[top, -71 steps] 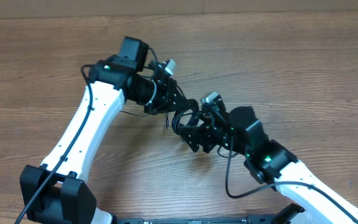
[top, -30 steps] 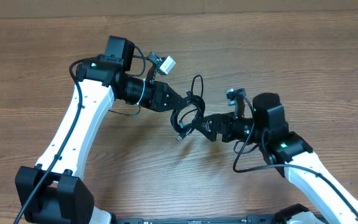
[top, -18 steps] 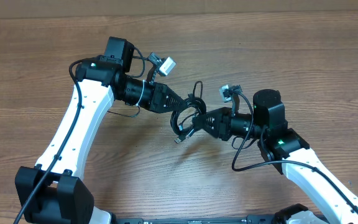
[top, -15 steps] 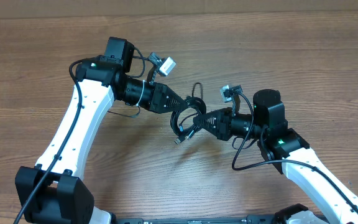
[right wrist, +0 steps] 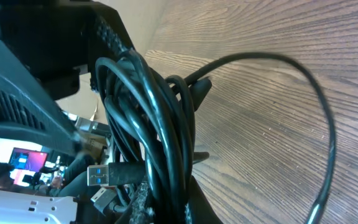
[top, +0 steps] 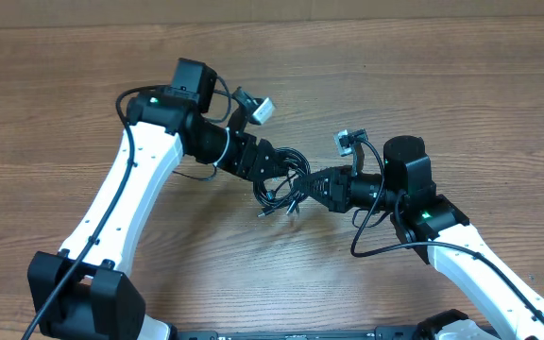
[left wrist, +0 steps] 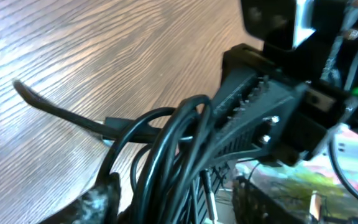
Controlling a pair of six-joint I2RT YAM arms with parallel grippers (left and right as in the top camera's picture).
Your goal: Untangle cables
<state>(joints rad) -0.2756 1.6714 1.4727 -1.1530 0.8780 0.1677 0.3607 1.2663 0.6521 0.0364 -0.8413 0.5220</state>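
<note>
The cables (top: 281,181) are a bundle of thin black looped cords hanging between my two grippers over the middle of the table. My left gripper (top: 274,162) stands open around the bundle's upper left side. In the left wrist view the cords (left wrist: 173,155) run between its parted fingers (left wrist: 98,202). My right gripper (top: 312,184) is shut on the bundle from the right. Its wrist view shows the cords (right wrist: 160,124) pinched low in the jaws, with a blue-tongued USB plug (right wrist: 101,175) sticking out to the left. One loose loop (right wrist: 319,130) arcs over the table.
The wooden table (top: 461,104) stretches to all sides, with a cardboard wall (top: 348,9) along its far edge. A stray cable end (left wrist: 42,102) lies out over the wood. Both arm bases (top: 83,293) stand at the near edge.
My right gripper closed on the bundle. My left gripper let go and opened around the bundle, which now hangs lower and more bunched.
</note>
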